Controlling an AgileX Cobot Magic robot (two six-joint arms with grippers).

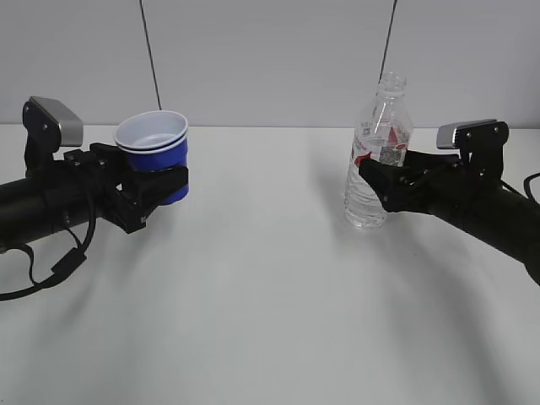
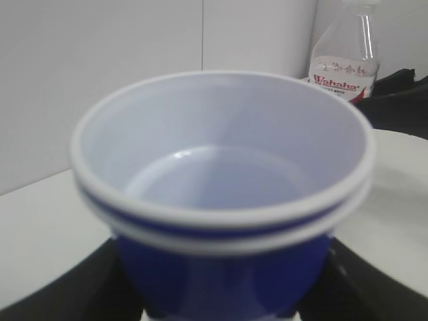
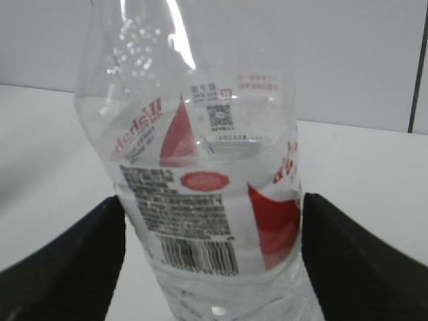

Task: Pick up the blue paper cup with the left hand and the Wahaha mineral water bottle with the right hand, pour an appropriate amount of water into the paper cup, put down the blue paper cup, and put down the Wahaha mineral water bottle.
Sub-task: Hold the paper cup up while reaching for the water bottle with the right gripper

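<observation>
My left gripper (image 1: 164, 181) is shut on the blue paper cup (image 1: 156, 148) and holds it upright, clear of the white table (image 1: 253, 304). In the left wrist view the cup (image 2: 221, 267) fills the frame, its white inside facing up, between my gripper's (image 2: 221, 297) black fingers (image 2: 60, 294). The Wahaha mineral water bottle (image 1: 378, 152) stands upright on the table at the right, clear water in its lower half. My right gripper (image 1: 375, 181) is open around its labelled middle. In the right wrist view the open fingers (image 3: 80, 261) sit either side of the bottle (image 3: 200, 200), my gripper (image 3: 212, 257) around it.
The white table runs back to a pale wall (image 1: 270, 59). Two thin dark cords (image 1: 152, 51) hang against that wall. Open table surface lies between the two arms and in front of them.
</observation>
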